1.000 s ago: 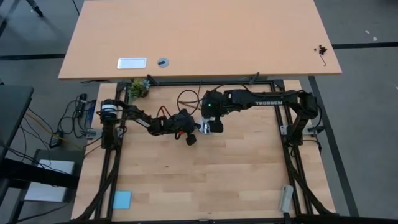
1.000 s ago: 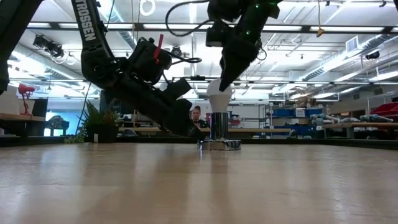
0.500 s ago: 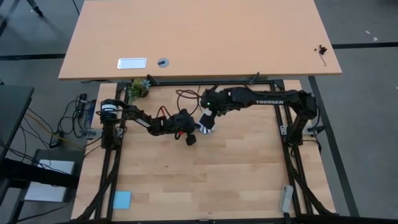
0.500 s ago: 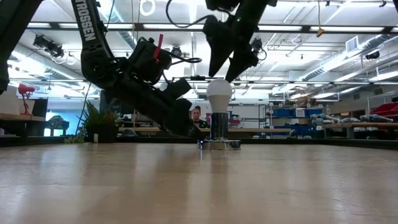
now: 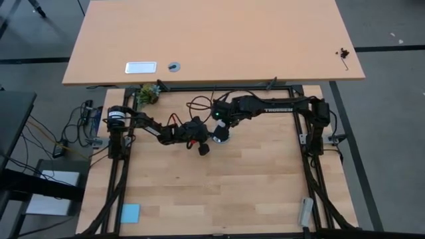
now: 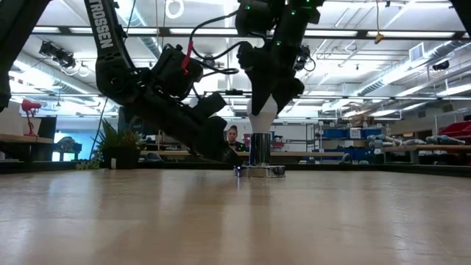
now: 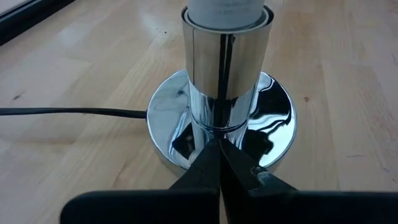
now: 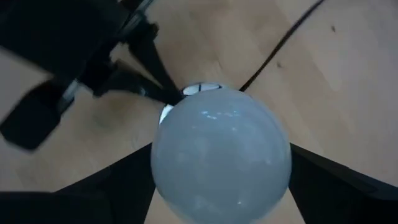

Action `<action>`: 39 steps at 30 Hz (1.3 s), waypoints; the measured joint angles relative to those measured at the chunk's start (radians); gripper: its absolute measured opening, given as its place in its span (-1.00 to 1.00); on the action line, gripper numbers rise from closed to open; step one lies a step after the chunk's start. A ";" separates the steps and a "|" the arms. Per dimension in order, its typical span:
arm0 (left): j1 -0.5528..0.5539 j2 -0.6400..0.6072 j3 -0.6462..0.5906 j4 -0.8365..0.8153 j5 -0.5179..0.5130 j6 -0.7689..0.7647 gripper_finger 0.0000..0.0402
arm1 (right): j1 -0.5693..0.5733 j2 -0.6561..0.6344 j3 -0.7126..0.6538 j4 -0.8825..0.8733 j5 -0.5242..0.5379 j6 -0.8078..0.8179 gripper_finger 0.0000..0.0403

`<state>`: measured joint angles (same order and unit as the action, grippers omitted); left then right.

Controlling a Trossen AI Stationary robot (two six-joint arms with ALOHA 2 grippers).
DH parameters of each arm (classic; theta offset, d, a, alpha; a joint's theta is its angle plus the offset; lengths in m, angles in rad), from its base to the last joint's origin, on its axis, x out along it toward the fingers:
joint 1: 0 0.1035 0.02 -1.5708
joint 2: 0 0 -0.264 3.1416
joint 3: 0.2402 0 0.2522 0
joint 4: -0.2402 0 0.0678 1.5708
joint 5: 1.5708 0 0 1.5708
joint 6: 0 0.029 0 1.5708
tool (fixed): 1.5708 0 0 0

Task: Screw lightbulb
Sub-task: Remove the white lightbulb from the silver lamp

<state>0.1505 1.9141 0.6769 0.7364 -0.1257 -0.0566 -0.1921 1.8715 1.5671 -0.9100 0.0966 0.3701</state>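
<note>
The white frosted lightbulb [image 8: 221, 155] stands upright, its neck [image 6: 263, 118] in the chrome socket tube [image 7: 227, 68], which rises from a round chrome base disc [image 7: 273, 130] near the table's middle. My right gripper [image 6: 271, 92] comes down over the bulb's globe, closing on it. My left gripper [image 7: 217, 149] is shut, low beside the socket on its left, with its tips at the foot of the tube. The screw end is hidden inside the socket. My left gripper presses its shut fingertips [image 7: 214, 158] against the chrome socket where the tube meets the base disc [image 7: 217, 134]. It slants down from the table's left; the disc lies flat on the table. My right gripper has the bulb's globe between its two fingers [image 8: 124, 180], one on each side at its widest part [image 8: 168, 168]. The fingers point down from above. The bulb stands upright in the socket.
The socket's black cord [image 7: 62, 112] runs off over the table toward the far edge [image 5: 199, 103]. A small plant [image 5: 147, 93] stands at the far left, a blue pad [image 5: 130, 212] at the near left, a grey object [image 5: 305, 211] at the near right.
My right gripper lifted off the bulb, leaving the globe bare and upright in the socket, turned about its wrist, and has come back down around the globe. The bulb, the socket and my left gripper have stayed in place.
</note>
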 joint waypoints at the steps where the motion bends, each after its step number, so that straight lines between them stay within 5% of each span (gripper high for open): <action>1: 0.000 0.000 0.000 0.000 0.001 0.000 -0.99 | 0.000 -0.002 0.001 -0.002 -0.001 -0.041 0.60; 11: 0.000 0.000 0.000 0.003 0.018 0.000 -0.99 | -0.022 -0.008 0.002 0.002 -0.065 -0.609 0.42; 23: 0.000 0.000 0.000 0.003 0.020 0.000 -0.99 | 0.027 -0.049 0.002 -0.008 0.024 -0.421 0.92; 39: 0.000 0.000 0.000 0.004 0.022 0.000 -0.98 | 0.019 -0.036 0.002 0.058 0.067 -0.082 0.88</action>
<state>0.1505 1.9141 0.6769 0.7406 -0.1032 -0.0563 -0.1730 1.8351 1.5696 -0.8516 0.1635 0.2886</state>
